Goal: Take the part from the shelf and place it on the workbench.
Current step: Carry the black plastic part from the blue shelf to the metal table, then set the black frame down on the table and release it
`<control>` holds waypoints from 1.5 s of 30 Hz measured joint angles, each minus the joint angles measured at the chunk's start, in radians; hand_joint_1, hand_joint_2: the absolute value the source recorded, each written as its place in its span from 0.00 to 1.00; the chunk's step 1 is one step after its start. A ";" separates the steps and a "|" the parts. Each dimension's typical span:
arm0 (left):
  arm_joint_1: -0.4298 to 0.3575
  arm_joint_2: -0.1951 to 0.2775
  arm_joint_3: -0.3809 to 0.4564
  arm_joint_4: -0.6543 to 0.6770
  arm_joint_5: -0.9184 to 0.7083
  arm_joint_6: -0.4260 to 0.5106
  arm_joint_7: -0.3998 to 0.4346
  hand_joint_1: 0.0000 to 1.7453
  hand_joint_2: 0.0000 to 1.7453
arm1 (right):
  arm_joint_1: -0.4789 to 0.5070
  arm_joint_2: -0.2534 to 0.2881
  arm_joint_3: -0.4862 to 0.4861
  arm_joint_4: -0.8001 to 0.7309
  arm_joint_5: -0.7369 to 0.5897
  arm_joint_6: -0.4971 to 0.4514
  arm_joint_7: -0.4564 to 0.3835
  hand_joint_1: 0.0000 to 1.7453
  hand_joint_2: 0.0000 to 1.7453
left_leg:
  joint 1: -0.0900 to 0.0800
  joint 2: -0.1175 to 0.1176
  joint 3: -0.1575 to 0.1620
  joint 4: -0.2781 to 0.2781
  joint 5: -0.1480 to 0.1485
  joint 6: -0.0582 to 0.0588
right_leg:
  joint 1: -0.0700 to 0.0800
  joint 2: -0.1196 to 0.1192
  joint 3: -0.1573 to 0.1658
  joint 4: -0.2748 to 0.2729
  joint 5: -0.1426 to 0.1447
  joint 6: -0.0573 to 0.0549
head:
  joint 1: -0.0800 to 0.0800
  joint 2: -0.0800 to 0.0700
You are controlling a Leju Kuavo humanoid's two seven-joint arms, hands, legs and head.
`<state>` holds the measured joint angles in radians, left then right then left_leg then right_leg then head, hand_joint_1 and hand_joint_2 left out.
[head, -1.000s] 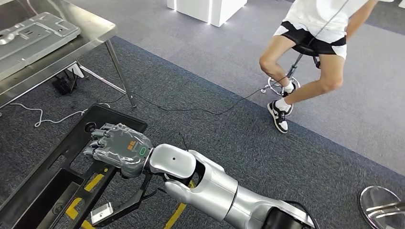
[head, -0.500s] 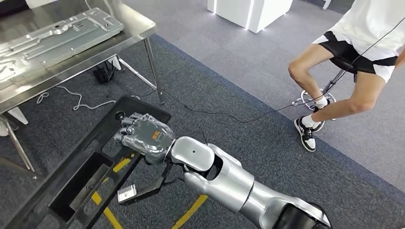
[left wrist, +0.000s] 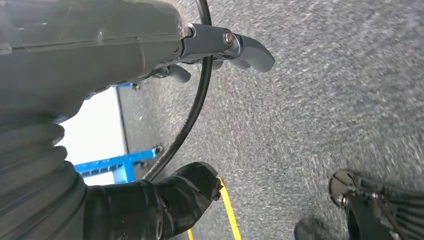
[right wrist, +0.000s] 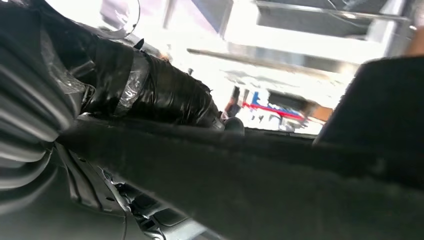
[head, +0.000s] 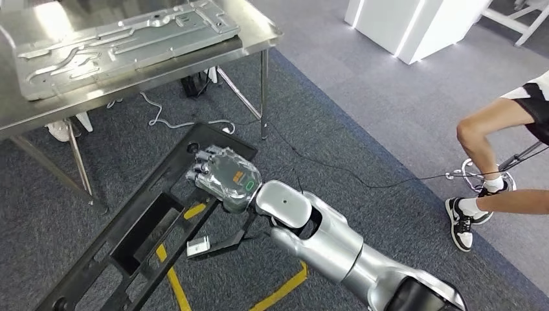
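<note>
The part is a long black frame with cut-outs, carried low over the carpet in the head view. My right hand grips its upper rail, fingers wrapped over the edge. The right wrist view has the black-taped fingers hooked over the dark frame. The steel workbench stands ahead at the upper left, with a silver pressed metal panel lying on it. My left hand hangs over the carpet, fingers apart, holding nothing.
The workbench legs and loose cables lie under the bench, right ahead of the frame's far end. A seated person's legs are at the right. A white cabinet stands at the back. Yellow tape marks the carpet.
The camera has turned left: the workbench has come further into view and the person has slid toward the right edge. My right hand keeps its hold on the black frame.
</note>
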<state>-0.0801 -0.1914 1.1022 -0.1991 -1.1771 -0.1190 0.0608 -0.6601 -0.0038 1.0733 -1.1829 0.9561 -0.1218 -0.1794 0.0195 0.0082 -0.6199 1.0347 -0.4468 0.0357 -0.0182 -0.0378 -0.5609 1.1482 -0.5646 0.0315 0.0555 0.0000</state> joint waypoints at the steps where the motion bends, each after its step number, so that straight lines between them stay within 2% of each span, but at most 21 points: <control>1: -0.001 0.000 -0.001 0.000 0.000 -0.001 -0.002 0.00 1.00 | -0.001 -0.007 -0.001 -0.001 0.002 -0.001 0.002 1.00 1.00 | 0.000 -0.014 0.006 0.000 -0.005 0.004 | -0.001 0.022 -0.045 0.067 -0.023 0.001 | 0.000 0.000; 3: -0.003 0.000 -0.003 0.000 0.000 -0.002 -0.006 0.00 1.00 | 0.000 -0.020 -0.002 -0.001 0.005 0.000 0.006 1.00 1.00 | -0.002 -0.048 0.020 0.000 -0.015 0.009 | 0.001 0.032 -0.127 0.158 -0.061 0.000 | 0.000 0.000; 4: -0.003 0.000 -0.004 0.000 0.000 -0.002 -0.006 0.00 1.00 | 0.000 -0.024 -0.002 0.000 0.007 0.000 0.008 1.00 1.00 | -0.004 -0.065 0.029 0.000 -0.021 0.009 | 0.004 0.034 -0.150 0.161 -0.060 -0.004 | 0.000 0.000; 6: 0.000 0.000 -0.005 0.000 0.001 -0.004 -0.008 0.00 1.00 | -0.003 -0.031 -0.002 -0.001 0.010 0.001 0.010 1.00 1.00 | -0.006 -0.098 0.049 -0.001 -0.034 0.008 | 0.010 0.050 -0.148 0.071 0.013 -0.018 | 0.000 0.000; 8: 0.003 -0.002 -0.005 0.001 0.004 -0.006 -0.008 0.00 1.00 | -0.009 -0.039 -0.002 -0.001 0.011 0.002 0.010 1.00 1.00 | -0.004 -0.126 0.062 -0.003 -0.046 0.004 | 0.015 0.101 -0.125 -0.056 0.119 -0.037 | 0.000 0.000; 10: 0.003 -0.004 -0.005 0.001 0.007 -0.009 -0.008 0.00 1.00 | -0.015 -0.046 -0.003 -0.001 0.012 0.005 0.011 1.00 1.00 | 0.001 -0.150 0.067 -0.008 -0.052 -0.006 | 0.020 0.129 -0.109 -0.117 0.161 -0.050 | 0.001 0.000; 12: 0.004 -0.002 -0.005 0.002 0.011 -0.010 -0.006 0.00 1.00 | -0.021 -0.049 -0.004 -0.003 0.015 0.008 0.011 1.00 1.00 | 0.001 -0.158 0.073 -0.005 -0.047 -0.018 | 0.019 0.107 -0.083 -0.137 0.157 -0.053 | 0.003 0.000; 14: 0.004 0.001 -0.004 0.002 0.015 -0.011 -0.003 0.00 1.00 | -0.029 -0.050 -0.008 -0.006 0.019 0.010 0.011 1.00 1.00 | -0.007 -0.109 0.052 0.047 -0.040 -0.026 | 0.013 0.079 -0.048 -0.156 0.153 -0.058 | 0.001 0.000; 16: 0.000 0.001 -0.004 0.002 0.017 -0.012 0.001 0.00 1.00 | -0.039 -0.051 -0.011 -0.008 0.020 0.012 0.011 1.00 1.00 | -0.009 -0.043 -0.016 0.157 -0.062 -0.036 | 0.011 0.051 -0.020 -0.167 0.139 -0.061 | -0.003 0.000; 19: -0.003 0.003 -0.004 0.002 0.019 -0.012 0.003 0.00 1.00 | -0.042 -0.052 -0.011 -0.008 0.019 0.014 0.011 1.00 1.00 | -0.001 -0.016 -0.112 0.260 -0.124 -0.048 | 0.008 0.014 0.018 -0.168 0.105 -0.055 | -0.004 0.000; 21: 0.003 0.006 -0.004 0.002 0.021 -0.011 0.006 0.00 1.00 | -0.043 -0.052 -0.011 -0.008 0.020 0.015 0.011 1.00 1.00 | 0.007 -0.010 -0.105 0.185 -0.084 -0.057 | 0.003 0.001 0.048 -0.167 0.080 -0.045 | -0.004 0.000; 24: 0.011 0.008 -0.003 0.002 0.024 -0.011 0.011 0.00 1.00 | -0.047 -0.053 -0.011 -0.007 0.026 0.021 0.019 1.00 1.00 | 0.009 0.010 -0.064 0.016 0.045 -0.058 | 0.001 -0.012 0.072 -0.155 0.042 -0.025 | -0.004 0.000; 25: 0.012 0.008 -0.002 0.002 0.025 -0.011 0.012 0.00 1.00 | -0.049 -0.053 -0.011 -0.007 0.029 0.024 0.024 1.00 1.00 | 0.007 0.014 -0.060 -0.006 0.063 -0.052 | 0.003 -0.014 0.076 -0.151 0.034 -0.017 | -0.004 0.000; 28: 0.011 0.008 -0.002 0.002 0.026 -0.010 0.013 0.00 1.00 | -0.057 -0.052 -0.011 -0.008 0.037 0.028 0.032 1.00 1.00 | 0.005 0.004 -0.038 -0.010 0.049 -0.025 | 0.002 -0.011 0.087 -0.125 0.034 0.005 | -0.003 0.000; 30: 0.009 0.008 -0.001 0.002 0.026 -0.009 0.014 0.00 1.00 | -0.064 -0.052 -0.011 -0.009 0.038 0.028 0.032 1.00 1.00 | 0.006 -0.002 -0.013 -0.014 0.037 -0.011 | -0.004 0.008 0.041 -0.036 0.030 0.009 | -0.002 0.000; 33: 0.003 0.009 -0.001 0.002 0.025 -0.008 0.013 0.00 1.00 | -0.066 -0.054 -0.011 -0.008 0.039 0.030 0.032 1.00 1.00 | 0.003 -0.015 0.017 -0.016 0.011 -0.003 | -0.004 0.030 -0.091 0.135 -0.047 0.008 | -0.001 0.000; 35: 0.003 0.009 -0.001 0.002 0.025 -0.008 0.011 0.00 1.00 | -0.066 -0.057 -0.011 -0.006 0.043 0.033 0.034 1.00 1.00 | -0.003 -0.026 0.044 -0.016 -0.011 -0.002 | 0.000 0.032 -0.135 0.135 -0.075 0.003 | -0.001 0.000; 36: 0.003 0.009 -0.001 0.002 0.025 -0.008 0.009 0.00 1.00 | -0.066 -0.059 -0.011 -0.005 0.046 0.034 0.037 1.00 1.00 | -0.007 -0.030 0.059 -0.016 -0.022 -0.002 | 0.004 0.033 -0.136 0.095 -0.053 -0.004 | -0.001 0.000; 40: 0.006 0.003 -0.001 0.004 0.025 -0.009 0.002 0.00 1.00 | -0.073 -0.071 -0.011 0.002 0.050 0.044 0.053 1.00 1.00 | -0.013 -0.040 0.111 -0.025 -0.062 -0.012 | 0.031 0.050 -0.110 -0.105 0.165 -0.058 | -0.003 0.000; 43: 0.003 0.004 -0.001 0.005 0.025 -0.013 -0.003 0.00 1.00 | -0.082 -0.076 -0.012 0.004 0.056 0.048 0.061 1.00 1.00 | -0.012 -0.040 0.116 -0.005 -0.052 -0.027 | 0.030 0.053 -0.077 -0.139 0.173 -0.072 | -0.001 0.000; 45: 0.002 0.007 -0.001 0.005 0.026 -0.015 -0.003 0.00 1.00 | -0.085 -0.075 -0.013 0.005 0.060 0.049 0.067 1.00 1.00 | -0.012 -0.030 0.081 0.072 -0.050 -0.034 | 0.022 0.054 -0.047 -0.157 0.163 -0.080 | -0.002 0.000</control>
<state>-0.0782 -0.1846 1.1015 -0.1945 -1.1515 -0.1336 0.0575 -0.7449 -0.0786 1.0607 -1.1777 1.0156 -0.0725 -0.1126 0.0073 -0.0222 -0.5388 1.1068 -0.4968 0.0015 0.0041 0.0159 -0.6076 0.9912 -0.4018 -0.0483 0.0531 0.0000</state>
